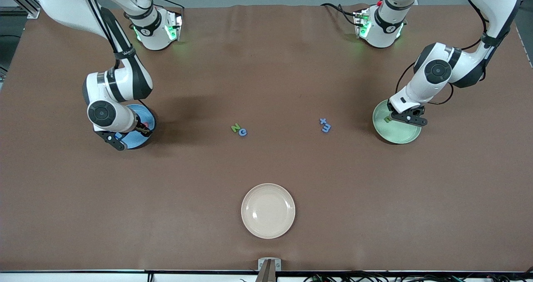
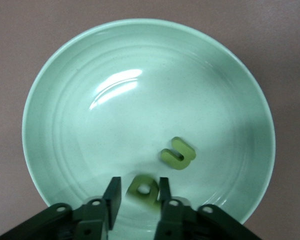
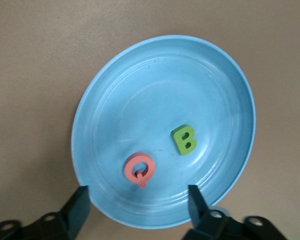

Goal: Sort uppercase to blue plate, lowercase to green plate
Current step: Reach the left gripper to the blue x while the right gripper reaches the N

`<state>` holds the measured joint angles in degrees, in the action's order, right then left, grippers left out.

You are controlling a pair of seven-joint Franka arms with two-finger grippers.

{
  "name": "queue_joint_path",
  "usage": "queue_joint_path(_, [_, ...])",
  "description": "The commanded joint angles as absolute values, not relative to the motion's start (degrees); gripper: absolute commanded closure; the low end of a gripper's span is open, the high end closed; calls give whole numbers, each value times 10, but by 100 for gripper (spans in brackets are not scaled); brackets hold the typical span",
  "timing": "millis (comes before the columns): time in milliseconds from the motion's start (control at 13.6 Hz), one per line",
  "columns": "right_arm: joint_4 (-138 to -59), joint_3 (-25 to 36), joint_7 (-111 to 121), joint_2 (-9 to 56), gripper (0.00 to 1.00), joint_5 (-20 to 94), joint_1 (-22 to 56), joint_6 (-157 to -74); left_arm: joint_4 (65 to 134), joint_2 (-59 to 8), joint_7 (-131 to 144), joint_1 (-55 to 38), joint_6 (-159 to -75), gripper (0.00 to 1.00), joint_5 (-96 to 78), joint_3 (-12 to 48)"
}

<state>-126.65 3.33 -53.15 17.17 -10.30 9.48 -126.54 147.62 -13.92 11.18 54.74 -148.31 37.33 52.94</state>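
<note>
Blue plate [image 3: 115, 95]: sits at the right arm's end of the table; it holds a pink-red Q [image 3: 139, 169] and a green B [image 3: 184, 139], both lying flat and apart from each other.
Right gripper [image 3: 139, 207]: hangs over the blue plate, fingers spread wide, nothing between them.
Green plate [image 2: 80, 80]: sits at the left arm's end of the table; a green u [image 2: 178, 153] lies flat in it.
Left gripper [image 2: 138, 196]: low over the green plate, jaws partly apart with a green p [image 2: 142, 189] between the fingers; whether they grip it cannot be told.
Green N [image 1: 235, 128]: on the table near the middle, touching a blue C [image 1: 242, 132] that lies slightly nearer the front camera.
Blue t [image 1: 322, 121]: toward the green plate, just beside a blue m [image 1: 326, 127]; the pair's long axis runs toward the front camera.
Cream plate [image 1: 250, 223]: nearest the front camera.
</note>
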Motion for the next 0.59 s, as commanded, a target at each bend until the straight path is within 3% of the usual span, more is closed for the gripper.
queue_joint_path(0, [-1282,20,-620,140,0,-70,132,-1275,1482,-122,108,556,-1492,1,385,540])
queue_joint_path(294, [-1239,21,-757,145,0,33,231,-1298,1474,-121,150,556,-1485,1,383,588])
queue_joint_path(515, [-1233,21,-858,158,0,54,285,-1372,1459,-129,251,555,-1481,1,376,645])
